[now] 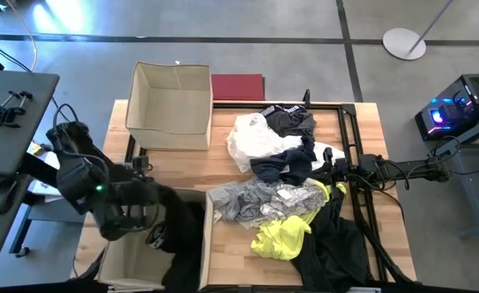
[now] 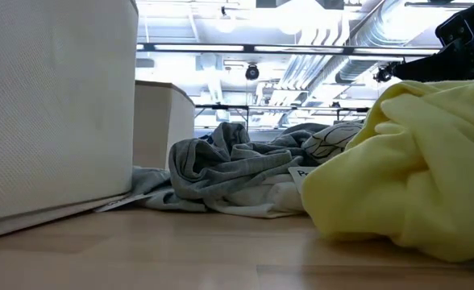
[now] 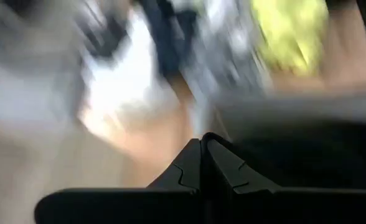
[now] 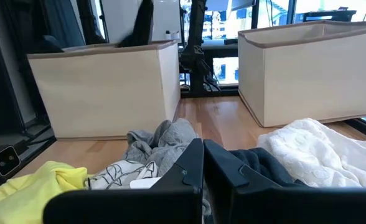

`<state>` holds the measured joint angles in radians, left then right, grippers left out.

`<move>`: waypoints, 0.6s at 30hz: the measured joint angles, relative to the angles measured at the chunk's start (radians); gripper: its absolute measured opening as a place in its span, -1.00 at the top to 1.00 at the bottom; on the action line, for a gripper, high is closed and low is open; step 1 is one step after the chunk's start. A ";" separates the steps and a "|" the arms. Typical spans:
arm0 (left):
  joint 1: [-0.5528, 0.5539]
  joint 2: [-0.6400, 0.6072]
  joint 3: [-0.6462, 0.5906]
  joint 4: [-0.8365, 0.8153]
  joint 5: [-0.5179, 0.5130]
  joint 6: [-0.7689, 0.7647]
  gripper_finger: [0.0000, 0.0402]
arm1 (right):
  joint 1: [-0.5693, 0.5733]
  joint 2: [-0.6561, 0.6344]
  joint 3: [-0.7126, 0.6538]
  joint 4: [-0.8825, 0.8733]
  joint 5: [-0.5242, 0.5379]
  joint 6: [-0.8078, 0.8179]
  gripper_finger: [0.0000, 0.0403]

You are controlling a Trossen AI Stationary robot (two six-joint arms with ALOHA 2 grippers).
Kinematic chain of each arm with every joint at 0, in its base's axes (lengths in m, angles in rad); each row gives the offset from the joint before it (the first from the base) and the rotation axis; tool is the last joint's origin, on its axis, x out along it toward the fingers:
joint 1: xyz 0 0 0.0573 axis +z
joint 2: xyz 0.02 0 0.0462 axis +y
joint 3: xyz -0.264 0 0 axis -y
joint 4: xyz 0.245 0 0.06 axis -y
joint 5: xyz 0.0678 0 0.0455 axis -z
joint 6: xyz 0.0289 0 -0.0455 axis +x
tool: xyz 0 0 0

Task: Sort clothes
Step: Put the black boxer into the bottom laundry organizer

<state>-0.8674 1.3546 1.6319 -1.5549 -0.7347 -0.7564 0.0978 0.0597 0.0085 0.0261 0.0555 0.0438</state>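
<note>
- A black garment [image 1: 182,236] is hanging from the left gripper into the near beige box [image 1: 208,244], the one beneath the left arm, so one piece is judged still being sorted.
- The far beige box [image 1: 168,104] is showing only a bare bottom from above.
- The rest of the clothes are lying in a loose heap on the wooden table [image 1: 231,260] between the boxes and the right arm, so most of the sorting is judged undone.
- In the heap, a white garment [image 1: 252,138] with a nubby, crinkled surface is lying next to a dark navy garment [image 1: 284,163].
- A light grey garment [image 2: 229,165], soft and deeply creased, is touching a thick, smooth, rounded neon yellow garment [image 2: 414,177].
- Another black garment [image 1: 333,244] is spreading flat toward the table's near edge.
- The left gripper [image 3: 201,163] is hovering over the near box with its fingers pressed together and that black garment pinched between them.
- The right gripper [image 4: 203,163] is sitting low at the heap's edge, its fingers likewise closed but not visibly pinching any cloth.
- Both boxes are stiff woven fabric with straight walls.
</note>
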 joint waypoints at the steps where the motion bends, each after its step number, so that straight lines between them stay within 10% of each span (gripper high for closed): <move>1: 0.004 -0.008 -0.028 0.001 0.070 -0.053 1.00 | 0.000 0.000 0.000 0.000 0.000 0.000 1.00; 6: -0.034 -0.012 -0.143 0.100 0.203 -0.234 1.00 | 0.000 0.000 0.000 0.000 0.000 0.000 1.00; 18: 0.077 -0.010 -0.663 0.814 0.472 -0.112 1.00 | 0.000 0.000 0.000 0.000 0.000 0.000 1.00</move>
<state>-0.7901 1.3449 0.9687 -0.7413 -0.2629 -0.8681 0.0978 0.0597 0.0086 0.0261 0.0555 0.0439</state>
